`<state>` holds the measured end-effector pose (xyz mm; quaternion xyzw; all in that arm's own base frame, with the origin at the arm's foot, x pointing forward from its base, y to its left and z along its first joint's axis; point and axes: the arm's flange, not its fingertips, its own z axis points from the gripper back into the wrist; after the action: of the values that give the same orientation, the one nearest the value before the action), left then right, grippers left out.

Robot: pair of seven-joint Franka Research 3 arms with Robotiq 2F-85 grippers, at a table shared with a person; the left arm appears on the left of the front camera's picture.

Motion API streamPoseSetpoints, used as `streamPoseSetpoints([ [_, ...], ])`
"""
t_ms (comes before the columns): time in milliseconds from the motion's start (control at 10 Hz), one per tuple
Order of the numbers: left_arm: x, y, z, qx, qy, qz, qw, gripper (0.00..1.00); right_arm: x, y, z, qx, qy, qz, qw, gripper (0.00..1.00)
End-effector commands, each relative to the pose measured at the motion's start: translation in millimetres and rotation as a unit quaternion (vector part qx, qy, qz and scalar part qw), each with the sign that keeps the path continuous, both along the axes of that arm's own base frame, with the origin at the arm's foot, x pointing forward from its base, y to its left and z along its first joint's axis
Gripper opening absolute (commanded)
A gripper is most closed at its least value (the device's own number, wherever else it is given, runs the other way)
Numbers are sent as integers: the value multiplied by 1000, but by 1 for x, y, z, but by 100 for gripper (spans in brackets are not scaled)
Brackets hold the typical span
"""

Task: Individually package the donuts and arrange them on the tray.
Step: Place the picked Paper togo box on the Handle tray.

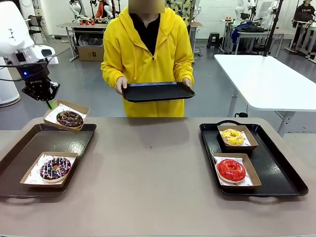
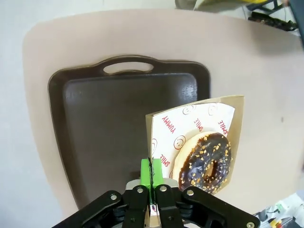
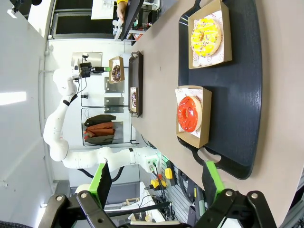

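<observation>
My left gripper (image 1: 50, 104) (image 2: 151, 175) is shut on the rim of a cardboard box (image 1: 65, 114) (image 2: 194, 124) that holds a dark chocolate donut (image 1: 69, 118) (image 2: 207, 161). The box hangs tilted over the far edge of the brown tray (image 1: 29, 153) (image 2: 109, 123). On that tray rests a boxed chocolate donut with coloured sprinkles (image 1: 54, 168). The black tray (image 1: 276, 168) (image 3: 240, 99) on the right carries a boxed yellow donut (image 1: 232, 137) (image 3: 206, 35) and a boxed red donut (image 1: 231, 170) (image 3: 189, 114). Off to the side of that tray my right gripper (image 3: 157, 183) stands open with nothing between its fingers.
Across the table a person in a yellow hoodie holds a black tray (image 1: 158, 92) with nothing on it in both hands, above the far edge. The tan tabletop (image 1: 148, 173) lies bare between the two trays. A white table (image 1: 269, 81) stands behind to the right.
</observation>
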<state>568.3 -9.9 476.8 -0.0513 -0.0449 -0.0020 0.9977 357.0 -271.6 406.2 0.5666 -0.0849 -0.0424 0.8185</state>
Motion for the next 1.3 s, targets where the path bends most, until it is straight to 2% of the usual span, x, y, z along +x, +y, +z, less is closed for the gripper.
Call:
streamPoseSetpoints([
  [0,7,2,-7,22,-5,-7,1000,1,-1,1,1,2,4,-2,1000,100],
  [100,13,-16,6,28,-5,7,1000,1,-1,1,1,2,4,-2,1000,100],
  [200,4,1,-10,8,5,-4,1000,1,-1,1,1,2,4,-2,1000,100],
  [1200,4,1,-10,8,5,-4,1000,1,-1,1,1,2,4,-2,1000,100],
])
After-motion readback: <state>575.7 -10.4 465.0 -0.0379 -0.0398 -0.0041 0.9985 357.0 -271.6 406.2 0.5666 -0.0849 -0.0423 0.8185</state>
